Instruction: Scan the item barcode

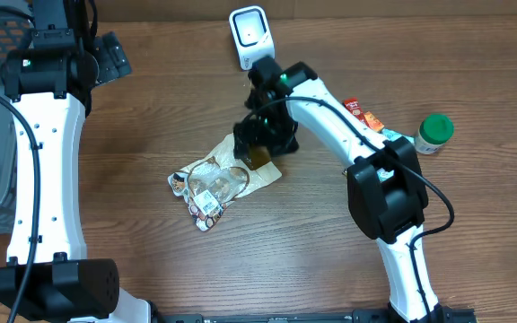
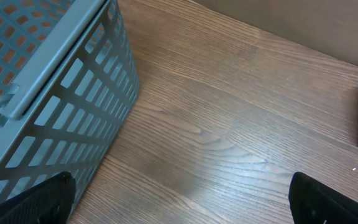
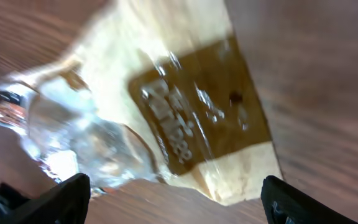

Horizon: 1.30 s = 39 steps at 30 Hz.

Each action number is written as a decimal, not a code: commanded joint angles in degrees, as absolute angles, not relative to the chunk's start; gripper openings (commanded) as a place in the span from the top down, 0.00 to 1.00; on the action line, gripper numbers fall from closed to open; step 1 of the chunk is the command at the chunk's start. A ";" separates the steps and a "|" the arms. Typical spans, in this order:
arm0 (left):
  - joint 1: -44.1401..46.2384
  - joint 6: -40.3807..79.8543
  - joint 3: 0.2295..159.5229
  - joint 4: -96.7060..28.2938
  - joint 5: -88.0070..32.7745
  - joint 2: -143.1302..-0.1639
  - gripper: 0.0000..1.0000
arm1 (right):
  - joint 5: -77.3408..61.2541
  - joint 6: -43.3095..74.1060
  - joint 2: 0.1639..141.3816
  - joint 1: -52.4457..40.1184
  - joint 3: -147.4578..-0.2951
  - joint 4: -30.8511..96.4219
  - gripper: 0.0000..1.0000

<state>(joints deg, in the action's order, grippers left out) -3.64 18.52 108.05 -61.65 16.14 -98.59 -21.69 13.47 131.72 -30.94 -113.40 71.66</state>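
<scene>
My right pincer point(image 3: 174, 198) stood open, its fingers spread to either side of the brown-labelled end of the snack bag point(image 1: 212, 179), which lay flat near the middle of the surface point(image 1: 151, 108). The white scanner point(image 1: 249, 34) stood by the far edge, apart from the bag. My left pincer point(image 2: 179, 199) hung open beside the grey basket point(image 2: 55, 93) at the left edge.

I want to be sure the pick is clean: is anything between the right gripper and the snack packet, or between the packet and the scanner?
Nothing visible does. The right gripper hangs open directly over the snack packet, at its brown end, and no object shows on the table between it and the scanner.
</scene>
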 commanded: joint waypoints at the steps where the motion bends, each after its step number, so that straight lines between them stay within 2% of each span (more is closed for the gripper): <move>1: -3.31 19.33 108.49 -61.49 16.91 -99.13 0.00 | -17.19 13.72 131.07 -32.29 -114.74 72.36 0.11; 9: -3.31 19.33 108.49 -61.49 16.91 -99.13 0.01 | -2.44 13.72 131.33 -37.69 -113.75 70.52 0.11; 18: -3.31 19.33 108.49 -61.52 16.91 -99.13 0.00 | 2.44 13.45 131.79 -41.23 -107.44 63.09 0.10; 23: -3.31 19.33 108.49 -61.49 16.91 -99.13 0.00 | 1.48 13.45 131.83 -41.19 -103.18 60.47 0.06; 29: -3.31 19.33 108.49 -61.52 16.91 -99.13 0.00 | -0.08 13.50 131.83 -41.19 -97.43 57.01 0.07; 31: -3.31 19.33 108.49 -61.49 16.91 -99.13 0.00 | -0.10 13.50 131.83 -41.08 -96.79 56.58 0.23; 34: -3.31 19.33 108.49 -61.52 16.91 -99.13 0.00 | -0.10 13.47 131.68 -41.06 -97.19 56.66 0.75; 36: -3.31 19.33 108.49 -61.49 16.91 -99.13 0.00 | -0.08 13.47 131.55 -41.06 -98.17 57.43 0.94; 39: -3.31 19.33 108.49 -61.49 16.91 -99.13 0.00 | -0.08 13.47 130.13 -40.36 -101.21 60.23 0.96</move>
<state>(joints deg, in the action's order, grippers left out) -3.62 18.52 108.05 -61.65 16.14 -98.59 -0.97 13.47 129.14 -41.17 -100.36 58.46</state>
